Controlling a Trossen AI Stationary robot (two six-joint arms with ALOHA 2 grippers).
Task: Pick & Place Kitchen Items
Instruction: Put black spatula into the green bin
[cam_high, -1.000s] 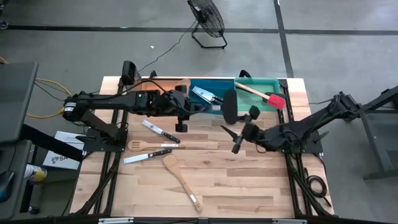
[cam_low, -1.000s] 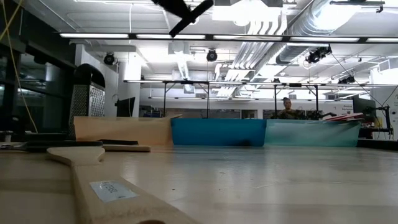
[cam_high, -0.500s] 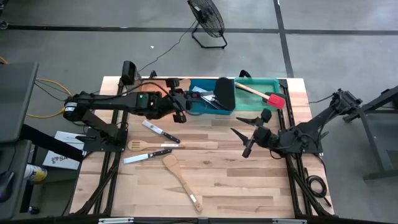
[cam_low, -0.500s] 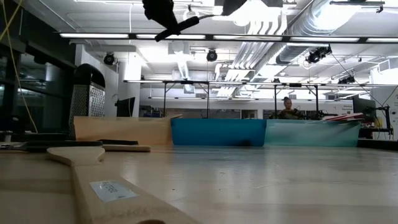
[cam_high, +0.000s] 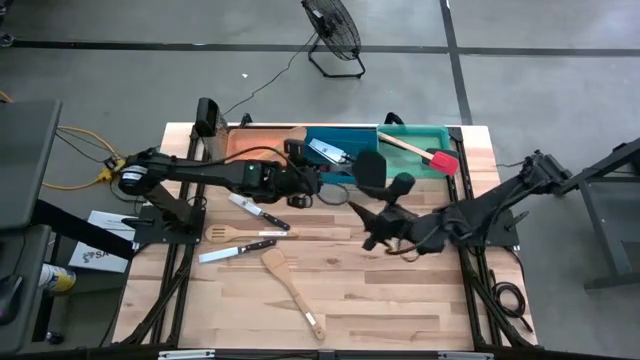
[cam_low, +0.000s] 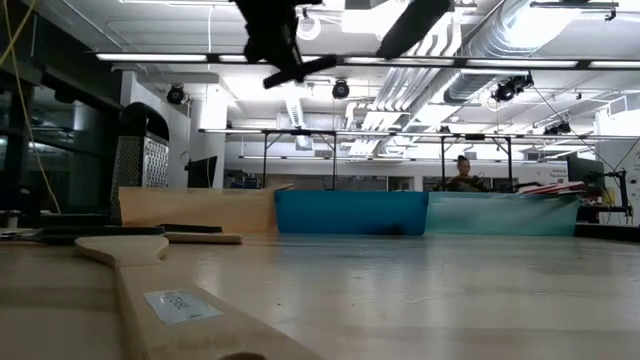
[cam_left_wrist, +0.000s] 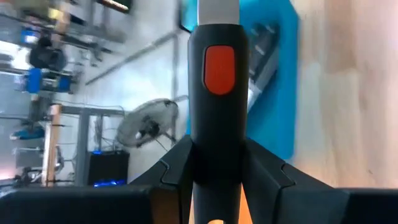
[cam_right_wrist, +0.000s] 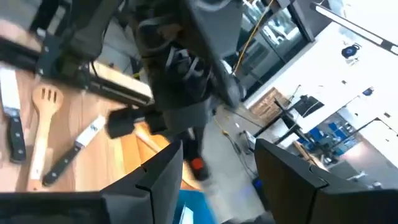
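We see the left gripper (cam_high: 318, 186) near the tabletop's (cam_high: 400, 300) far edge, beside the blue bin (cam_high: 335, 170), its jaws pinching a black-handled utensil (cam_left_wrist: 214, 99). The right gripper (cam_high: 372, 226) hovers mid-tabletop, jaws spread, empty.

floor: grey concrete (cam_high: 150, 60) with dark seams
fan: black floor fan (cam_high: 333, 30)
ceiling: strip lights (cam_low: 200, 57), ducts
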